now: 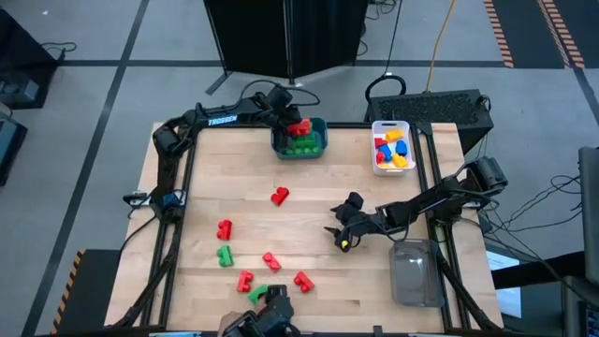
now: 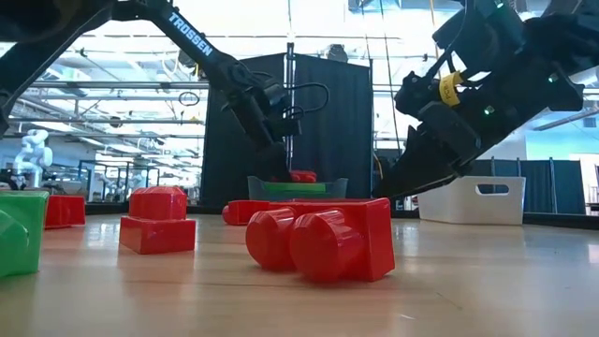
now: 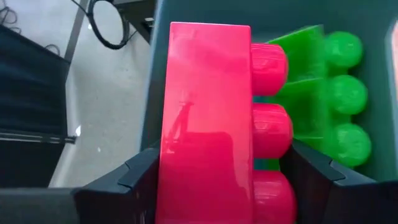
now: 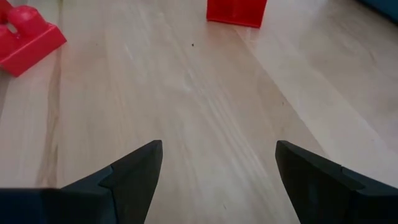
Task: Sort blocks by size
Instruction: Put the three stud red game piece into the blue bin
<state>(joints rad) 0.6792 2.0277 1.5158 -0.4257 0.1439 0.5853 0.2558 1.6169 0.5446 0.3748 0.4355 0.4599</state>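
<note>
A long red block (image 3: 208, 124), three studs showing along one side, is clamped between the fingers of the left gripper (image 1: 298, 124) and held over the teal bin (image 1: 315, 147) at the far edge of the table (image 1: 374, 281); green blocks (image 1: 301, 144) are seen lying inside that bin, just beside and under the held piece. In the left wrist view the red block fills the gap between the two dark fingers (image 3: 134, 180), with the green studs (image 3: 345, 93) close behind it. Further blocks are scattered over the nearer half of the table: a red one (image 1: 280, 196) near the middle, a red one (image 1: 225, 228) and a green one (image 1: 225, 254) toward the left, and three more red ones (image 1: 271, 261) (image 1: 245, 279) (image 1: 303, 280) beside a green one (image 1: 258, 294) close to the front edge. Blue, yellow and red blocks (image 1: 390, 150) are gathered in the white bin (image 1: 390, 125) at the far right. The right gripper (image 1: 343, 236) is held above bare wood right of centre, its fingers (image 4: 134, 171) spread wide and holding nothing; two red blocks (image 4: 28, 34) (image 4: 236, 11) are seen well ahead of it in the right wrist view. A clear bin (image 1: 415, 271) stands at the front right, near the right arm.
</note>
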